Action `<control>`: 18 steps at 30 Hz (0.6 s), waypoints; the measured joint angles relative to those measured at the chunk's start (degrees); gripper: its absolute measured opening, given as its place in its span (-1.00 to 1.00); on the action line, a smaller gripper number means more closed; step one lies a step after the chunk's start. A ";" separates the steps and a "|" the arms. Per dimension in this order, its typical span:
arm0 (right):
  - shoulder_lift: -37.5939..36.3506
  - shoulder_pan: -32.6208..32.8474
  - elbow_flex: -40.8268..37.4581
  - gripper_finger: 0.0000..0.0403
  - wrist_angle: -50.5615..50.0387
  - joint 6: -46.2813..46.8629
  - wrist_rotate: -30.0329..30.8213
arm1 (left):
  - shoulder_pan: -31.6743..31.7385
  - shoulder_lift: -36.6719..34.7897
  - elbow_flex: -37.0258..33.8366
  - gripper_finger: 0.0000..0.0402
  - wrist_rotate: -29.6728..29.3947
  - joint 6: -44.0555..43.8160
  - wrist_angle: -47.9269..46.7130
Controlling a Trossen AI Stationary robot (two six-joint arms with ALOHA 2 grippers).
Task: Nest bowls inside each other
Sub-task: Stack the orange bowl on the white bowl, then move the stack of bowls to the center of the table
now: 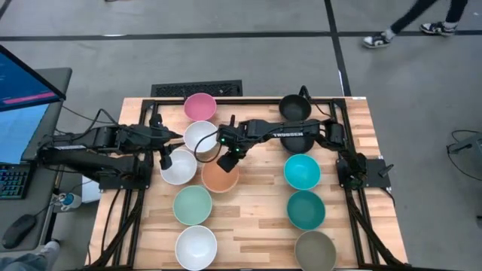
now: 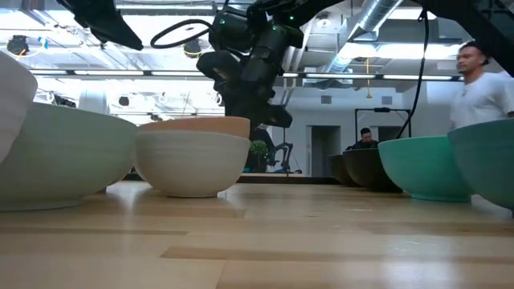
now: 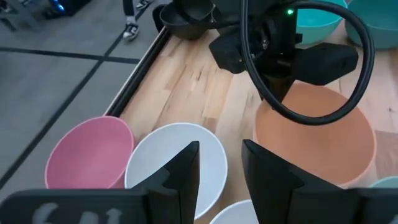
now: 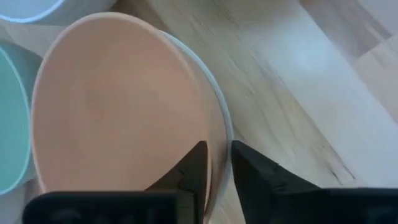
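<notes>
An orange bowl (image 1: 220, 178) sits nested in a white bowl (image 2: 193, 164) at the table's middle. My right gripper (image 1: 227, 161) is over the orange bowl's far rim, partly open and opening. My left gripper (image 1: 166, 158) is open and empty, above the far rim of a white bowl (image 1: 178, 168). A second white bowl (image 1: 201, 136) and a pink bowl (image 1: 199, 106) stand farther back. A pale green bowl (image 1: 192, 204) and a third white bowl (image 1: 196, 247) stand nearer. On the right stand black (image 1: 295, 108), light teal (image 1: 302, 172), darker teal (image 1: 306, 209) and grey-olive (image 1: 315, 251) bowls. My right gripper straddles the orange bowl's rim (image 4: 211, 140), one finger (image 4: 194, 167) inside the bowl and one (image 4: 252, 177) outside. The fingers come from above, pointing down. The bowl is upright inside the white bowl, whose rim (image 4: 227, 127) shows just outside it.
A black frame (image 1: 248, 99) edges the wooden table. Bare wood (image 1: 260, 218) lies between the left and right rows of bowls. A monitor (image 1: 22, 83) and keyboard stand off the table's left. A person (image 2: 482, 80) is in the room beyond the table.
</notes>
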 joint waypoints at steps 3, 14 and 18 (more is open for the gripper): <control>0.00 0.01 0.00 -0.43 0.35 0.81 0.08 | 0.00 -0.04 0.00 -0.44 0.00 0.65 0.02; 0.00 0.52 1.07 -0.04 -1.16 0.96 -0.90 | 0.00 0.02 0.00 -0.44 -0.07 0.75 2.05; -0.02 1.25 3.16 0.12 -0.83 0.93 -1.02 | 0.00 0.02 0.02 -0.44 -0.05 -0.26 2.05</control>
